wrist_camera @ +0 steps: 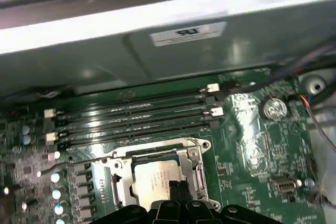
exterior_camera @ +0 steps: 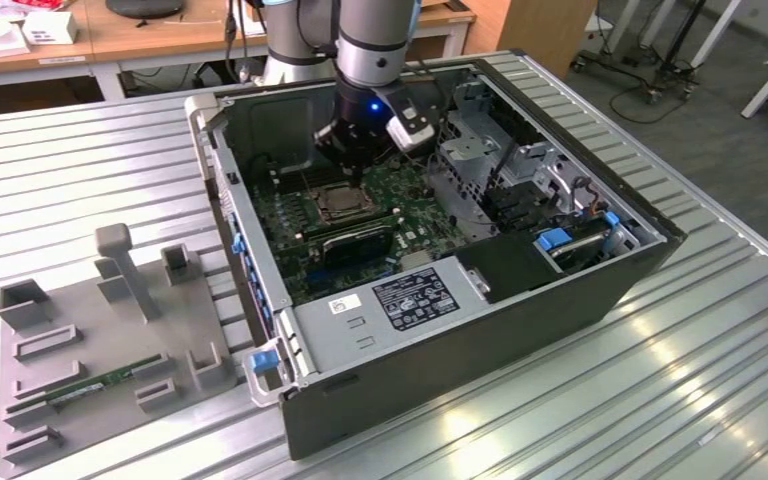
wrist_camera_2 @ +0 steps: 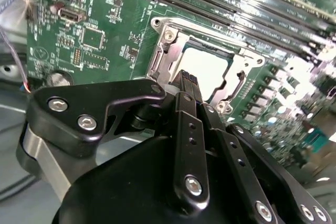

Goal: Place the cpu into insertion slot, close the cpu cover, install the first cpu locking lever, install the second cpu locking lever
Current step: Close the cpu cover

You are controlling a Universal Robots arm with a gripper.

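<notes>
**A robotics lab, judging by bench and machine**

We take this for a robotics lab or test workshop. In the exterior view, an industrial robot arm [exterior_camera: 373, 40] reaches down from the upper middle of the frame. It reaches into an open computer tower [exterior_camera: 518, 340] lying on a ribbed metal table [exterior_camera: 651, 400]. At the lower left, a grey fixture plate [exterior_camera: 84, 355] with upright holders carries a memory stick [exterior_camera: 97, 385]. At the upper left we see wooden desks [exterior_camera: 157, 40] with small white boxes [exterior_camera: 48, 25]. At the upper right, wheeled stands [exterior_camera: 644, 75] rest on a grey floor [exterior_camera: 718, 130].
</notes>
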